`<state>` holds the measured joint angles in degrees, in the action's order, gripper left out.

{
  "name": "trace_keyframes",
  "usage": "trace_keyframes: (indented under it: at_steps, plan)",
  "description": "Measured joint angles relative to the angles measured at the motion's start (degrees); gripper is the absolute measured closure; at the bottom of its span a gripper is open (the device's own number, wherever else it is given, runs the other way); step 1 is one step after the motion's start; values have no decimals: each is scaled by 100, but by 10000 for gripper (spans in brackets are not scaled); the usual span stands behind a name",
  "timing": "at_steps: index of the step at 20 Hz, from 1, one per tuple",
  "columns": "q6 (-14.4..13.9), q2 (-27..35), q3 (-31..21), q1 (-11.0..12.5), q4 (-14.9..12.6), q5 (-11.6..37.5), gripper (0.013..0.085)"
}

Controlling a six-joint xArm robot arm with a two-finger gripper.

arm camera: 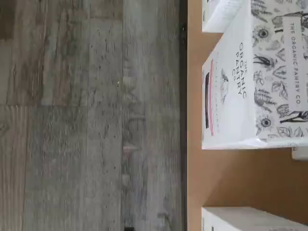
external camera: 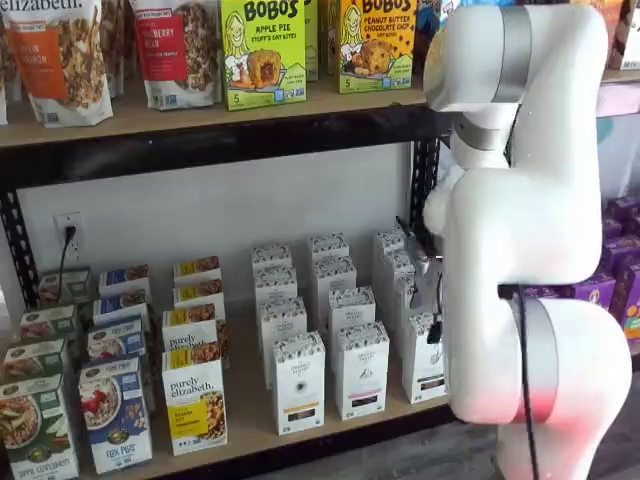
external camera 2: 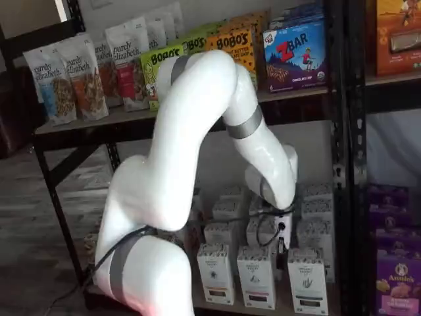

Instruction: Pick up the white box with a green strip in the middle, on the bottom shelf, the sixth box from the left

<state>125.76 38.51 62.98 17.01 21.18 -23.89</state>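
The white box (external camera: 425, 362) stands at the front of the rightmost column of white cartons on the bottom shelf (external camera: 250, 428); it also shows in the other shelf view (external camera 2: 307, 282). The gripper (external camera: 434, 318) hangs just above and in front of that carton, low on the white arm (external camera 2: 283, 236). Its fingers are mostly hidden by the arm. Nothing is held, and every carton stands on the board. The wrist view looks down on a white carton (arm camera: 250, 82) with a dark, pink-edged strip. Across a wide gap to its right along the shelf lies part of another white carton (arm camera: 250, 219), likely the white box.
Like white cartons (external camera: 298, 385) (external camera: 360, 372) stand in rows to the left, then cereal boxes (external camera: 195, 400). A black upright (external camera 2: 342, 197) stands right of the cartons, with purple boxes (external camera 2: 395, 276) beyond. The upper board (external camera: 200, 110) carries bags and bar boxes. Wood floor (arm camera: 86, 120) lies below the shelf edge.
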Motion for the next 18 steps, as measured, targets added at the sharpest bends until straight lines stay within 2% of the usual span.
trace_keyframes:
  at_steps: [2, 3, 9, 15, 18]
  plan:
    - [-467, 111, 165, -15, -493, -105, 130]
    - [-630, 204, 288, -45, -645, -147, 130]
    - [-567, 501, 616, -124, -485, -30, 130]
    - [-671, 879, 1024, -1, -737, 16, 130]
    - [-658, 1080, 1252, 37, -763, 1, 130]
